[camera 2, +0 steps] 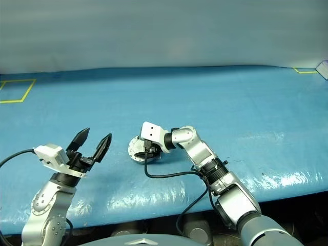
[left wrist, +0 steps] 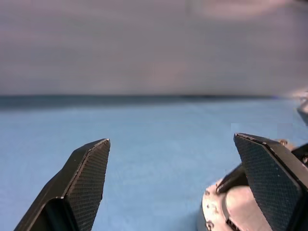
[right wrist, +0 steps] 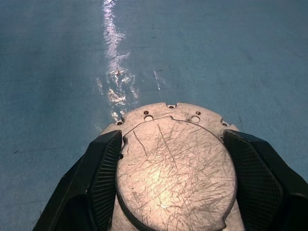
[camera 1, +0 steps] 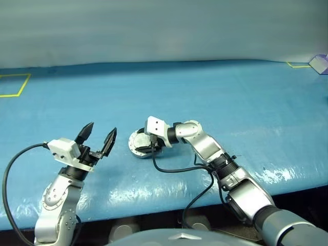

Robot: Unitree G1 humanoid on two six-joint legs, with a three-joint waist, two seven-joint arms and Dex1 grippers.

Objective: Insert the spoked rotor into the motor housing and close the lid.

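On a blue table (camera 1: 230,97), the right gripper (camera 1: 152,146) reaches in from the right and clamps its two black fingers (right wrist: 103,168) against opposite edges of the lid (right wrist: 173,168), a round grey disc lying plain, scratched face up near the table's front middle. Just left of the lid, the left gripper (camera 1: 100,137) is raised off the surface with its fingers spread wide apart, holding and touching nothing. No brand, label or writing can be read anywhere.
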